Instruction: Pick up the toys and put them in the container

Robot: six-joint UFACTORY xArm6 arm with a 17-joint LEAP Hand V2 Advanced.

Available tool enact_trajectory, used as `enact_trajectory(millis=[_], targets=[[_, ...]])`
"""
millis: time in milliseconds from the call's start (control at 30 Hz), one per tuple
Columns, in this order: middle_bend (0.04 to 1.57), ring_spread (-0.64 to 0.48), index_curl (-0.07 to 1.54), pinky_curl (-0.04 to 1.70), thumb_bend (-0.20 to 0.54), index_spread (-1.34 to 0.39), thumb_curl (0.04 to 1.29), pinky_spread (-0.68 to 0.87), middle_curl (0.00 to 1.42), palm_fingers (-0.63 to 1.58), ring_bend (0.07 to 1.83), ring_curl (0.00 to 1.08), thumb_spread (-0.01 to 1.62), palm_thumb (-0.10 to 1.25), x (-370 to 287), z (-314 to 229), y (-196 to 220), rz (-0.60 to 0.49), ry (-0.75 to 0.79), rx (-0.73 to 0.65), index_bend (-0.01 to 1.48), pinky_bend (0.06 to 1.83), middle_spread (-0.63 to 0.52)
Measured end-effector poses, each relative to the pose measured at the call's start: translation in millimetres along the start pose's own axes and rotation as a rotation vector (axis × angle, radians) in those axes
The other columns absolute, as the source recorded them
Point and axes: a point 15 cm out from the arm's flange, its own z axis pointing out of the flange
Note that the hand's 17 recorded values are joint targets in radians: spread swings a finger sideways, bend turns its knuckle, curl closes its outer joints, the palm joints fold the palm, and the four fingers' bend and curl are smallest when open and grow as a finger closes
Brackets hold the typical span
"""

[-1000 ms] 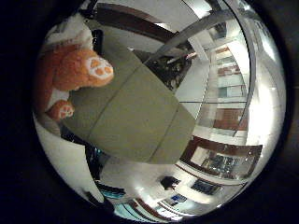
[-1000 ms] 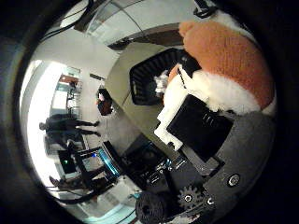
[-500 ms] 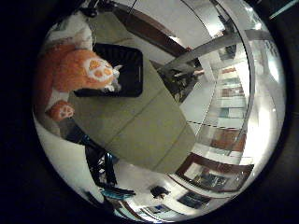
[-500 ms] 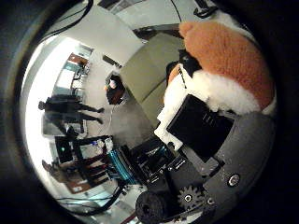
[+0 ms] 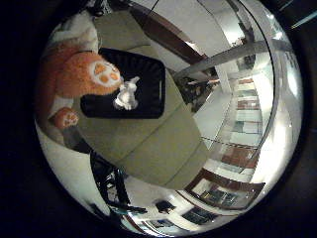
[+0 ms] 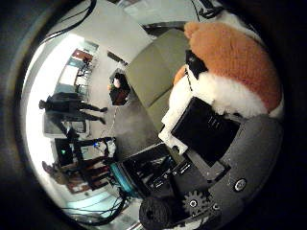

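Black rectangular container (image 5: 143,84) on olive table (image 5: 163,148), holding small grey-and-white toy (image 5: 126,94), perhaps plush; hand (image 6: 211,139) clasping fuzzy orange-and-white plush toy (image 6: 230,62).

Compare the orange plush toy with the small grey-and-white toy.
The orange plush toy is held in the hand above the table; the small grey-and-white toy already lies in the black container. The orange plush toy looks far bigger and is orange with white; the small toy is grey and white. Both are soft toys.
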Motion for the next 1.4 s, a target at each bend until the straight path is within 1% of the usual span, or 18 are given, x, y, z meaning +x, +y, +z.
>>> enact_trajectory(millis=[300, 500, 600, 633, 700, 767, 833, 867, 933, 967, 1000, 1033, 1067, 1133, 1200, 1267, 1333, 1400], targets=[[1.37, -0.27, 0.88, 0.87, -0.015, -0.22, 0.91, -0.2, 0.75, 1.11, 1.26, 0.93, 0.64, 1.1, 43, 10, -28, 0.042, 0.03, 0.048, 1.14, 1.37, -0.11], [1.38, -0.27, 0.88, 0.87, -0.02, -0.22, 0.93, -0.2, 0.75, 1.11, 1.26, 0.93, 0.59, 1.1, 50, 21, -40, 0.041, 0.032, 0.051, 1.15, 1.36, -0.11], [1.37, -0.27, 0.88, 0.88, -0.024, -0.22, 0.9, -0.21, 0.75, 1.12, 1.26, 0.93, 0.67, 1.04, 50, 27, -39, 0.039, 0.03, 0.046, 1.14, 1.38, -0.11], [1.36, -0.27, 0.87, 0.88, -0.03, -0.23, 0.87, -0.2, 0.75, 1.1, 1.26, 0.92, 0.73, 1.01, 50, 29, -39, 0.039, 0.029, 0.045, 1.11, 1.38, -0.12], [1.3, -0.26, 0.86, 0.85, -0.053, -0.24, 0.83, -0.21, 0.73, 1.06, 1.25, 0.9, 0.76, 0.93, 51, 30, -38, 0.037, 0.029, 0.044, 1.05, 1.37, -0.13], [1.24, -0.24, 0.83, 0.81, -0.052, -0.25, 0.76, -0.22, 0.71, 1.05, 1.22, 0.85, 0.81, 0.84, 52, 29, -37, 0.035, 0.029, 0.042, 0.91, 1.32, -0.12], [1.15, -0.19, 0.8, 0.76, -0.059, -0.24, 0.65, -0.2, 0.68, 1.0, 1.16, 0.79, 0.94, 0.73, 56, 28, -32, 0.03, 0.029, 0.032, 0.82, 1.23, -0.08], [1.12, -0.14, 0.78, 0.75, -0.059, -0.22, 0.59, -0.16, 0.66, 0.95, 1.16, 0.77, 0.98, 0.66, 56, 29, -30, 0.024, 0.025, 0.023, 0.72, 1.2, -0.04], [1.04, -0.07, 0.72, 0.73, -0.055, -0.23, 0.5, -0.11, 0.63, 0.86, 1.22, 0.74, 1.02, 0.56, 51, 34, -17, -0.007, 0.0, -0.028, 0.48, 1.22, 0.0], [0.99, -0.05, 0.68, 0.72, -0.052, -0.26, 0.46, -0.12, 0.62, 0.83, 1.24, 0.71, 1.03, 0.51, 46, 37, -9, -0.032, -0.018, -0.06, 0.33, 1.25, 0.01], [0.96, -0.05, 0.65, 0.71, -0.046, -0.27, 0.43, -0.13, 0.61, 0.83, 1.25, 0.69, 1.03, 0.49, 44, 39, -2, -0.057, -0.034, -0.085, 0.26, 1.26, 0.01], [0.91, -0.06, 0.62, 0.69, -0.043, -0.29, 0.41, -0.18, 0.6, 0.84, 1.25, 0.66, 1.02, 0.46, 43, 40, 0, -0.068, -0.042, -0.089, 0.17, 1.29, 0.0], [0.88, -0.07, 0.58, 0.68, -0.038, -0.31, 0.39, -0.23, 0.59, 0.85, 1.25, 0.65, 1.01, 0.45, 43, 40, 0, -0.071, -0.048, -0.086, 0.12, 1.32, -0.01], [0.82, -0.11, 0.51, 0.64, -0.033, -0.34, 0.36, -0.35, 0.59, 0.83, 1.25, 0.61, 1.0, 0.43, 41, 39, -2, -0.078, -0.067, -0.073, 0.09, 1.37, -0.03], [0.79, -0.14, 0.44, 0.61, -0.031, -0.36, 0.34, -0.4, 0.59, 0.77, 1.25, 0.59, 1.0, 0.42, 37, 38, -5, -0.091, -0.091, -0.056, 0.09, 1.42, -0.05], [0.72, -0.19, 0.39, 0.59, -0.03, -0.39, 0.32, -0.45, 0.58, 0.65, 1.22, 0.57, 1.0, 0.42, 32, 37, -8, -0.104, -0.111, -0.04, 0.12, 1.45, -0.09], [0.68, -0.21, 0.37, 0.55, -0.03, -0.4, 0.31, -0.43, 0.57, 0.55, 1.2, 0.55, 0.99, 0.41, 26, 34, -12, -0.117, -0.127, -0.025, 0.16, 1.39, -0.11], [0.62, -0.22, 0.38, 0.52, -0.028, -0.41, 0.3, -0.38, 0.56, 0.42, 1.13, 0.52, 0.99, 0.41, 22, 34, -13, -0.124, -0.132, -0.025, 0.2, 1.32, -0.13]])
